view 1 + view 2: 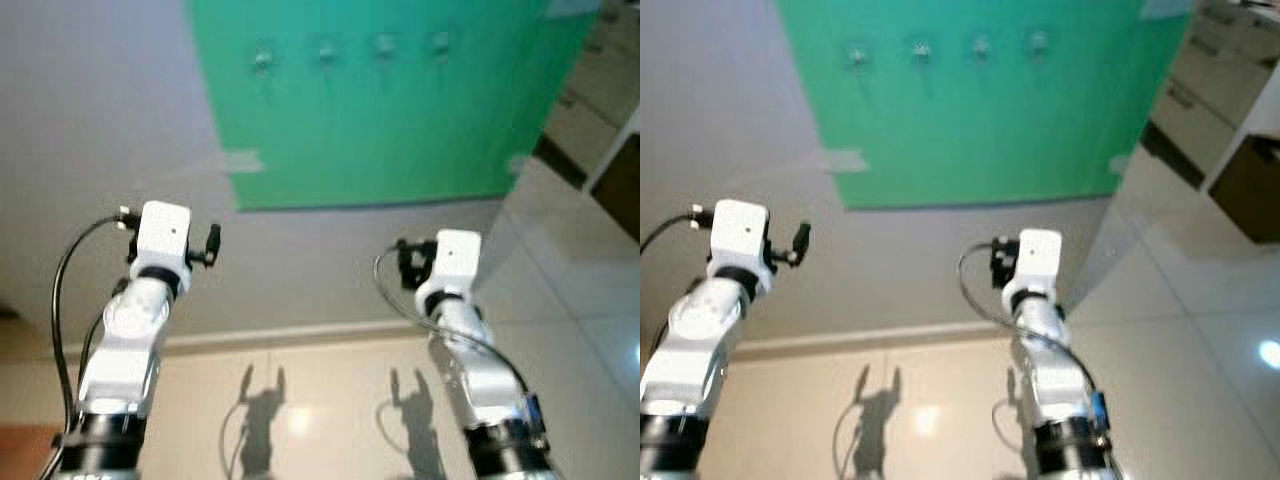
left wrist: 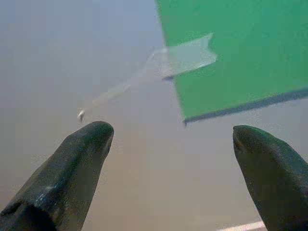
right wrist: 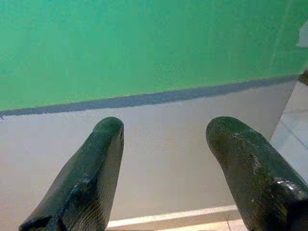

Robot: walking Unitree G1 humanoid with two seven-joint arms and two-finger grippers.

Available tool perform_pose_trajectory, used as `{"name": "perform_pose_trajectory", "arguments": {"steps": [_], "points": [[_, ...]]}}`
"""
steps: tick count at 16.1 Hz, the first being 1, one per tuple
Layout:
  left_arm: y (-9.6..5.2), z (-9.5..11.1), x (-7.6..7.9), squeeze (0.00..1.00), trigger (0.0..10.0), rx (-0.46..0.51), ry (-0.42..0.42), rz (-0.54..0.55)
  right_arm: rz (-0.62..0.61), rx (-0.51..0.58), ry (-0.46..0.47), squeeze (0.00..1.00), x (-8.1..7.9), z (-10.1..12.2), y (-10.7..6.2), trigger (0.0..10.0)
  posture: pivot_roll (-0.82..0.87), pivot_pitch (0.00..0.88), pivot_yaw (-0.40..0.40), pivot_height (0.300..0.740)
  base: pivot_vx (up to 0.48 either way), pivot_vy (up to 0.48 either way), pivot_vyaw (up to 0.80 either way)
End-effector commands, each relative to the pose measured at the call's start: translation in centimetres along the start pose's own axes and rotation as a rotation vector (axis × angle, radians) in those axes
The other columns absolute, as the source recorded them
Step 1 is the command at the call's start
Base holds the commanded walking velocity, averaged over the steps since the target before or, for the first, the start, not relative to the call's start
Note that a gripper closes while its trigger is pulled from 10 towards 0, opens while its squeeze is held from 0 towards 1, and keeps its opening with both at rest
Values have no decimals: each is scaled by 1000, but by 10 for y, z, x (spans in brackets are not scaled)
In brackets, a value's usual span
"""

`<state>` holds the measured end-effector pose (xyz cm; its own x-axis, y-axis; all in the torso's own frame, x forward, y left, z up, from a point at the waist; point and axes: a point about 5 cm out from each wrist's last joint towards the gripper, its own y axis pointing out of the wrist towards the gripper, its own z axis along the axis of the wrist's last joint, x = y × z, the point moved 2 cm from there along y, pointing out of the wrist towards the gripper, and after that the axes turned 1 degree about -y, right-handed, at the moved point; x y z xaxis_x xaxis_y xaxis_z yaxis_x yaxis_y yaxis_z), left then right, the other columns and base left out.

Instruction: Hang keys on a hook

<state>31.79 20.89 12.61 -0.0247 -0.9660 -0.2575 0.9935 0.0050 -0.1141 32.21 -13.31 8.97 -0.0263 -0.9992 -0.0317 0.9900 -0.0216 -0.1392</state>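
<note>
While both silver arms are raised toward the wall, a green board is seen in the left eye view fixed to that grey wall, with a row of four small hooks near its upper edge and a strip of clear tape at its lower left corner. Shadows of both end effectors fall on the tiled floor below.

In the left wrist view, the left end effector is shown with its fingers spread wide and nothing between them — it faces the board's taped corner.

In the right wrist view, the right end effector is likewise opened wide and empty, directed at the lower edge of the board. The keys cannot be made out in any of the views.
</note>
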Motion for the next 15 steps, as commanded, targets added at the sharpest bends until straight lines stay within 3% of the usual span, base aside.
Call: {"name": "perform_pose_trajectory", "arguments": {"steps": [1, 3, 4, 6, 11, 13, 15], "points": [[-2, -11, 12, 0, 10000, -30, 1, -33, -35, -28, -18, 0, 16, -7, 1, 10000, -26, 0, 0, 740, 0, 480, 0], [-10, -25, 25, 0, 10000, -55, -13, -96, 14, -40, -141, 0, 18, -16, 0, 10000, -48, 0, -10, 740, 0, 480, 0], [-11, -29, 27, 0, 10000, -60, -14, -105, 18, -45, -152, 0, 18, -19, -1, 10000, -48, 0, -10, 740, 0, 480, 0], [-15, -43, 31, 0, 10000, -71, -71, -96, -21, -76, -113, 0, 28, -34, -11, 10000, -59, 0, -16, 740, 0, 480, 0], [-18, -57, 35, 0, 10000, -95, -93, -108, -67, -170, -63, 0, 40, -68, -28, 10000, -65, 0, -12, 740, 0, 480, 0], [-20, -59, 34, 0, 10000, -91, -94, -114, -94, -192, -22, 0, 45, -73, -30, 10000, -41, 0, -27, 740, 0, 0, -800], [-19, -52, 31, 0, 10000, -69, -79, -101, -48, -191, -35, 0, 37, -72, -27, 10000, -28, 0, -33, 740, 0, 0, -800]]}}
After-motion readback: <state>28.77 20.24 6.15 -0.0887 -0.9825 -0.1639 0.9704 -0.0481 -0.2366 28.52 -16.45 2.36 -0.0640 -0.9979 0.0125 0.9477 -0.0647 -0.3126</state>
